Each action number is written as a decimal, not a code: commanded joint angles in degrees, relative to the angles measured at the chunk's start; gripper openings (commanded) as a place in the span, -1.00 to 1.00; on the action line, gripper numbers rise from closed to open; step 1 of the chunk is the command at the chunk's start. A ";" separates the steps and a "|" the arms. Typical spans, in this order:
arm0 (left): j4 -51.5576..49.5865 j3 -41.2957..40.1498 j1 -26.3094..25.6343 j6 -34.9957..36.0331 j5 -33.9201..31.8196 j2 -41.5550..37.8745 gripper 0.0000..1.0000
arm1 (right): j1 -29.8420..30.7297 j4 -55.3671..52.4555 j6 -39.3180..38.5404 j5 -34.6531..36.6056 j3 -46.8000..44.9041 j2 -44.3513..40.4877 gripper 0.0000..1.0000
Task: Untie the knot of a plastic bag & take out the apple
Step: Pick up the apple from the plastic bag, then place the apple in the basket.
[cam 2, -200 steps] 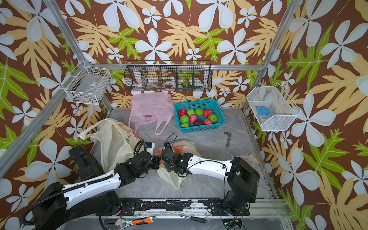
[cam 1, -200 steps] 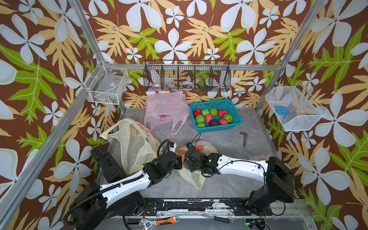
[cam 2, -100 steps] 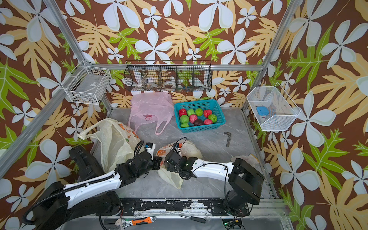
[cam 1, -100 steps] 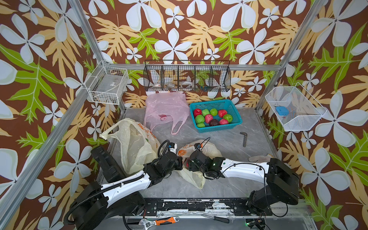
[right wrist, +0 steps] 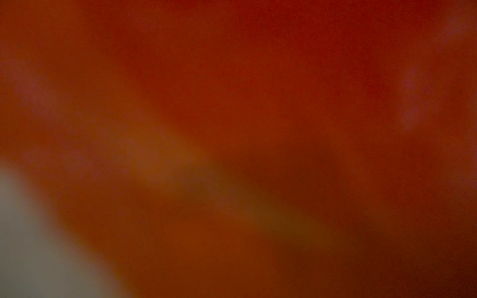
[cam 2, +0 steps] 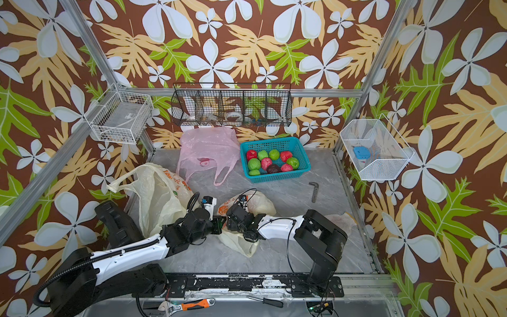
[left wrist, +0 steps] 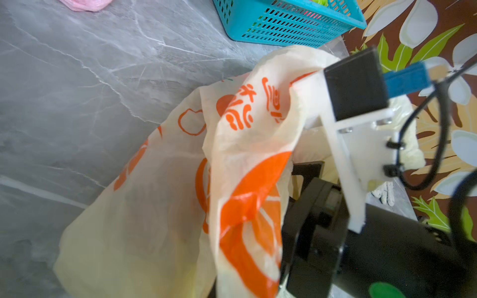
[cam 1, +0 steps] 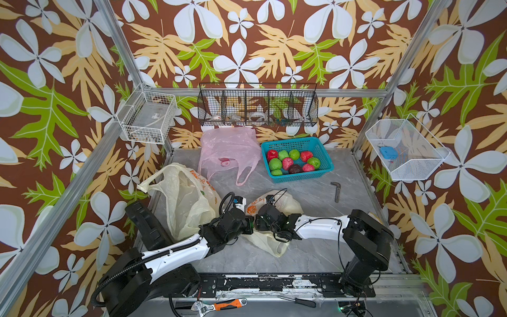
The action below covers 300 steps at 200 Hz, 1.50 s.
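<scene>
The cream plastic bag (cam 1: 285, 201) (cam 2: 260, 204) with orange print lies crumpled on the grey table, partly under both wrists. My left gripper (cam 1: 248, 223) (cam 2: 219, 222) is shut on a raised fold of the bag (left wrist: 247, 180). My right gripper (cam 1: 258, 221) (cam 2: 229, 219) sits nose to nose with it, pushed into the plastic. Orange plastic blurs the whole right wrist view, so its jaws do not show. The right arm's wrist camera (left wrist: 356, 85) stands just behind the fold. The knot and the apple are hidden.
A blue basket (cam 1: 297, 159) of red and green fruit stands at the back. A pink bag (cam 1: 227, 149) lies left of it. A larger cream bag (cam 1: 186, 200) is heaped at the left. A hex key (cam 1: 336, 190) lies right of the arms.
My right gripper has dropped lower and slid left, up against the left gripper and into the bag. More of the bag's top now shows behind it. The left arm has stayed put.
</scene>
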 commanded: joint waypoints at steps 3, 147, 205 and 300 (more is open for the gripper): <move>1.75 -0.64 -0.02 -0.22 -0.86 0.19 -1.00 | 0.02 -1.23 -1.52 -3.19 1.10 1.00 0.28; -2.11 7.05 1.79 2.99 -4.25 5.73 -1.00 | 6.00 -13.82 -16.31 3.17 1.68 -20.35 -0.10; -0.70 6.62 1.83 2.84 -3.62 6.60 -1.00 | 0.47 -6.54 -18.69 0.74 2.75 -30.18 -0.10; -3.12 11.33 2.55 8.96 -4.68 11.51 -1.00 | -26.06 -3.79 -28.62 -2.02 26.45 0.10 -0.04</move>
